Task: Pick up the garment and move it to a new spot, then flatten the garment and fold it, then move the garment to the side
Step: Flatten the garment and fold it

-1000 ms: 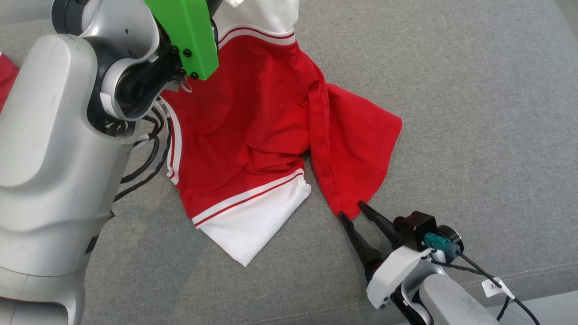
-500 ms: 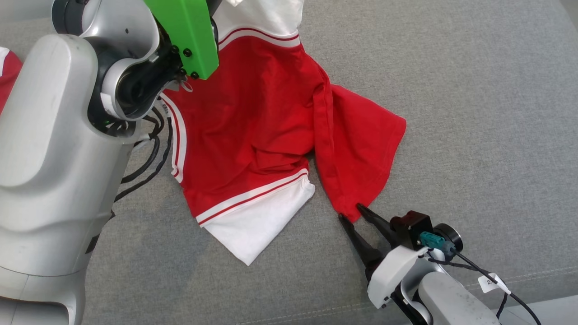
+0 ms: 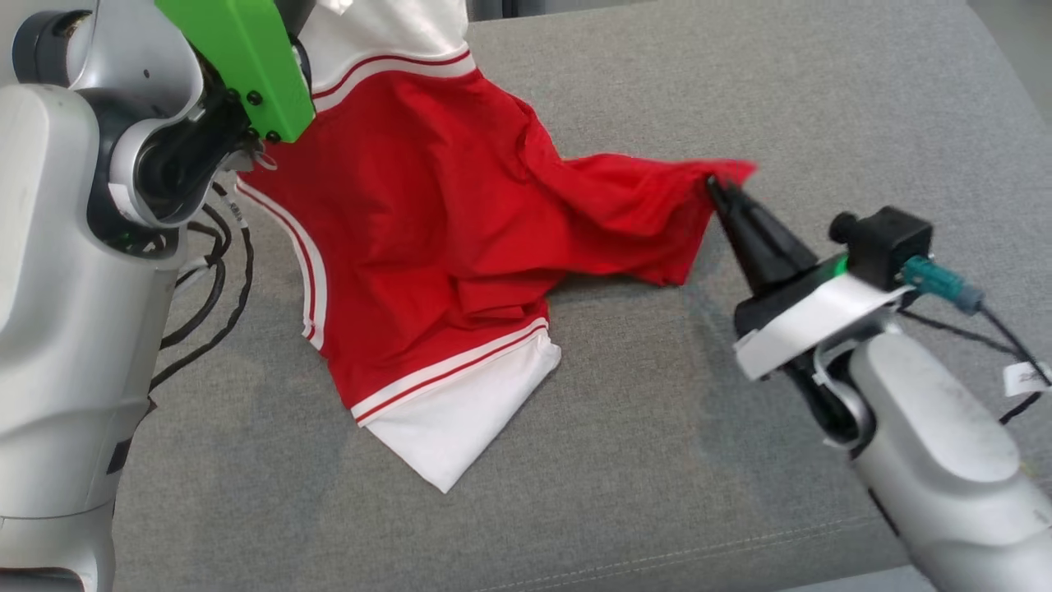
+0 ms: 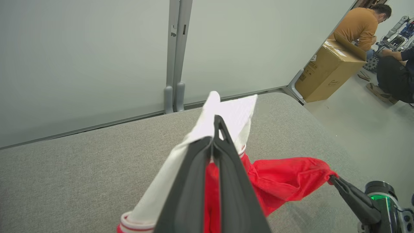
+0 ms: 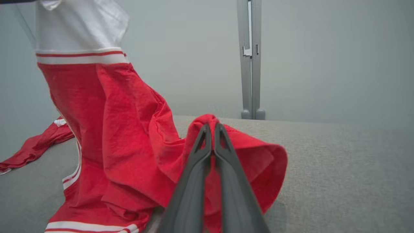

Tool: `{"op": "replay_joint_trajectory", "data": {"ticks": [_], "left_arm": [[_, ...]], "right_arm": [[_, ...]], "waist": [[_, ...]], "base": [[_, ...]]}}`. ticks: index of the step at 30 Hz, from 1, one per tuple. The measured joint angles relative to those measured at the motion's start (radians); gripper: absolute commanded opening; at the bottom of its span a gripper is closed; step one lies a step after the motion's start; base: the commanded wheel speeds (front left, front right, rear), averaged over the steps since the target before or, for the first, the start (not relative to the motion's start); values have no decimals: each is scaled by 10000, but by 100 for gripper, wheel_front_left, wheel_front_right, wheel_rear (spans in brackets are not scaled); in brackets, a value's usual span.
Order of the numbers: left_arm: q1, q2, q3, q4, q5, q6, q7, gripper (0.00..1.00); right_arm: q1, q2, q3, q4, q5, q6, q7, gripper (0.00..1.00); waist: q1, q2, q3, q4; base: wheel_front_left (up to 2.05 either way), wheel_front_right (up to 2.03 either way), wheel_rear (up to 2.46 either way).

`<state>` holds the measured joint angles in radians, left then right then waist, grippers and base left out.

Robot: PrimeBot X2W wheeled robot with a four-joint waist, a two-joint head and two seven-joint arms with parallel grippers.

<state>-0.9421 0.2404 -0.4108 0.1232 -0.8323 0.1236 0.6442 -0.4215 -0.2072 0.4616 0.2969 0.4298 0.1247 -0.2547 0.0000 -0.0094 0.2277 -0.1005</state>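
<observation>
Red knit jersey with white sleeves and red-and-white striped trim (image 3: pixel 411 222) has changed shape since a second ago. Then its side flap lay flat on the grey woven upholstered cushion (image 3: pixel 674 460), with the flap's lower corner between the parted fingers of the right gripper (image 3: pixel 713 184). Now those two long dark fingers are clamped on that corner and have drawn it up and outward off the cushion, so the flap stretches in taut folds. The head camera has shifted as well.

The jersey is partly raised. The left gripper (image 4: pixel 217 121), its fingers pressed together on one white sleeve, holds that end above the cushion's far part. The other white sleeve and the crumpled red middle rest on the cushion's centre.

The fabric is thin and soft, creased where it is pulled. The cushion is a coarse, matte weave with a stitched seam near its front edge.
</observation>
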Motion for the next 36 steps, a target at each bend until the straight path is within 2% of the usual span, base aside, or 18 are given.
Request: {"op": "replay_joint_trajectory", "data": {"ticks": [2, 3, 7, 12, 16, 18, 19, 22, 26, 29, 31, 34, 36], "left_arm": [[185, 69, 102, -36, -2, -2, -29, 0], [185, 69, 102, -36, -2, -2, -29, 0], [650, 477, 362, -194, -58, -4, -130, 0], [1059, 706, 859, -1099, -443, -15, -215, 0], [1374, 548, 901, -2109, -1093, -17, 19, 0], [1445, 546, 980, -3173, -1599, -17, 410, 0], [1445, 546, 980, -3173, -1599, -17, 410, 0], [1440, 564, 1160, -4382, -2130, -15, 901, 0], [1332, 851, 1513, -5417, -2130, -10, 1480, 0], [1188, 1137, 1871, -5379, -2117, -2, 1812, 0], [1192, 1189, 1985, -4832, -2117, 4, 2000, 0], [1231, 1170, 1879, -3634, -2088, 4, 2320, 0], [1231, 1197, 1463, -2869, -1804, 6, 2491, 0]], "right_arm": [[-66, -583, -109, -326, 313, 0, 2, 0], [-66, -583, -109, -326, 313, 0, 2, 0], [0, -1365, -96, -1166, 1181, 0, 280, 0], [506, -2188, -192, -2447, 2426, 0, 807, 0], [1330, -2872, -1367, -3716, 3678, 0, 823, 0], [1938, -3747, -2347, -4598, 4439, -4, 907, 0], [1938, -3747, -2347, -4598, 4439, -4, 907, 0], [2336, -4159, -2780, -5806, 5275, -2, 1212, 0], [2728, -5007, -3319, -6525, 6080, -2, 2176, 0], [2766, -5321, -3342, -6521, 6706, -4, 2865, 0], [2708, -5497, -3166, -6322, 6828, -4, 3375, 0], [2140, -5392, -2658, -5914, 7315, -4, 3990, 0], [1514, -5112, -2299, -5536, 7379, -4, 4353, 0]], "waist": [[0, 0, -136, -57], [0, 0, -136, -57], [0, 0, -447, -155], [0, 0, -884, -256], [0, 0, -1198, -269], [0, 0, -1347, -159], [0, 0, -1347, -159], [0, 0, -1388, -4], [0, 0, -1229, 128], [0, 0, -960, 173], [0, 0, -737, 190], [0, 0, -381, 221], [0, 0, -136, 242]], "base": [[0, 0, 0], [0, 0, 0], [0, 0, 0], [0, 0, 0], [0, 0, 0], [0, 0, 0], [0, 0, 0], [0, 0, 0], [0, 0, 0], [0, 0, 0], [0, 0, 0], [0, 0, 0], [0, 0, 0]]}}
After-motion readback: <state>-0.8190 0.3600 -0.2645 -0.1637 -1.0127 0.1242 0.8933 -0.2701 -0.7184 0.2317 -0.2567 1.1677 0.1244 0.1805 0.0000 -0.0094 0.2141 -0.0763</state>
